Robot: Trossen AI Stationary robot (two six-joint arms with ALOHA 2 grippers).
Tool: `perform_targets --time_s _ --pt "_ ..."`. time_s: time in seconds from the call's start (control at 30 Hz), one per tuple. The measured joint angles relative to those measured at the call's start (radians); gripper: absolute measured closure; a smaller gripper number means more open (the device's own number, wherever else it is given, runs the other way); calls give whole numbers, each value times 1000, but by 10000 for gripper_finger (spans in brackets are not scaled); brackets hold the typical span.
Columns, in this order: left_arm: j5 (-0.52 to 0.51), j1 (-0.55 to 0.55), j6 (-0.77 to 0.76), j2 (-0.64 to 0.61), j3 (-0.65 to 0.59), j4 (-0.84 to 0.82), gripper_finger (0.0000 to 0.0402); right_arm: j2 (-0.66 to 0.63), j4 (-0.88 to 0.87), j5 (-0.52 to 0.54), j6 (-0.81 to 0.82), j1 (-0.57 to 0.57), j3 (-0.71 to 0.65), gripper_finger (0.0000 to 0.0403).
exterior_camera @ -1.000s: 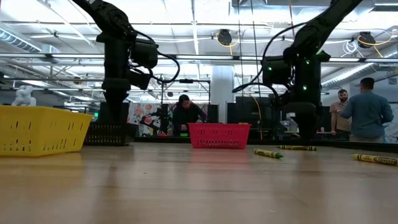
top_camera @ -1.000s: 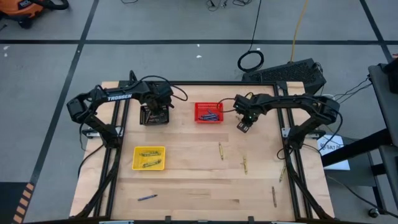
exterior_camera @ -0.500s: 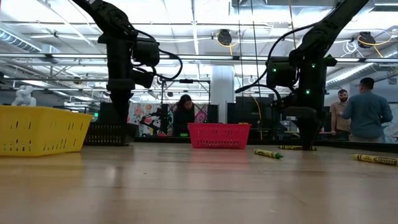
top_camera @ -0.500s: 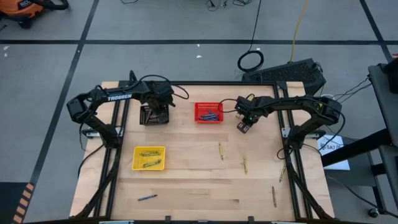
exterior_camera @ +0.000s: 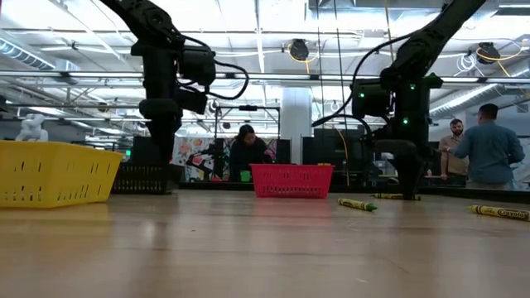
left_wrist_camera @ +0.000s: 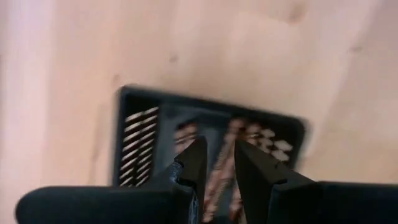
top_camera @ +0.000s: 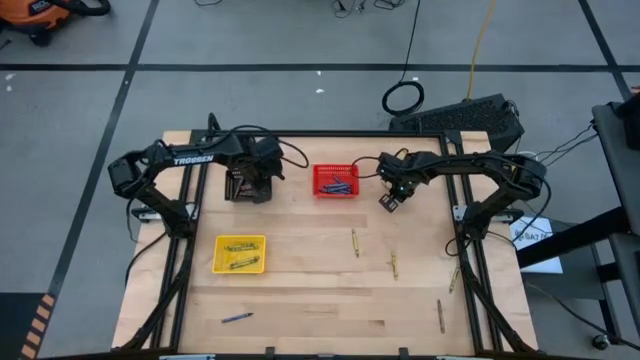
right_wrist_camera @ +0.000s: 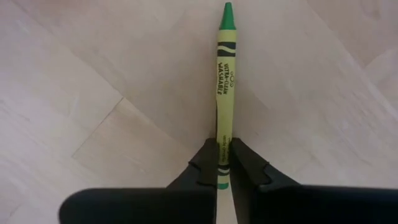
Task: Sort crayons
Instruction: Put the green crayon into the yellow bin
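Note:
A yellow-green crayon [right_wrist_camera: 225,74] lies on the wooden table right of the red basket [top_camera: 336,168], and my right gripper [right_wrist_camera: 223,146] is shut over it, pointing down [top_camera: 389,200]. My left gripper [left_wrist_camera: 217,155] hangs open above the black basket [left_wrist_camera: 205,102] at the far left [top_camera: 252,183]. Brown crayons [left_wrist_camera: 214,180] lying in that basket show through the gap between its fingers. The red basket holds blue crayons [top_camera: 338,186], and the yellow basket [top_camera: 218,255] holds yellow-green ones. My right gripper is over the yellow-green crayon near its blunt end [right_wrist_camera: 223,134], its two fingers [right_wrist_camera: 208,158] shut. The fingers come from above, pointing down. The crayon lies flat on the table, its green tip [right_wrist_camera: 227,9] pointing away from the fingers.
Loose crayons lie on the right half of the table: three yellow-green ones [top_camera: 354,242] [top_camera: 393,265] [top_camera: 453,278] and a darker one [top_camera: 440,315]. A blue crayon [top_camera: 237,317] lies near the front left. People stand in the room beyond the table's far edge [exterior_camera: 484,149].
My left gripper has turned a little about its own line and drifted slightly toward the table's right above the black basket. My right gripper has stayed over the yellow-green crayon and rolled slightly.

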Motion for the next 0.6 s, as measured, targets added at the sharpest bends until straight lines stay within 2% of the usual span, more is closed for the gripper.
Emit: perform_targets --time_s 0.27,0.6 --pt "172 -36 -7 0 0 150 324 2 -149 -81 -64 28 155 402" --pt "209 -120 -62 0 26 205 324 0 -341 -77 -58 136 345 402"
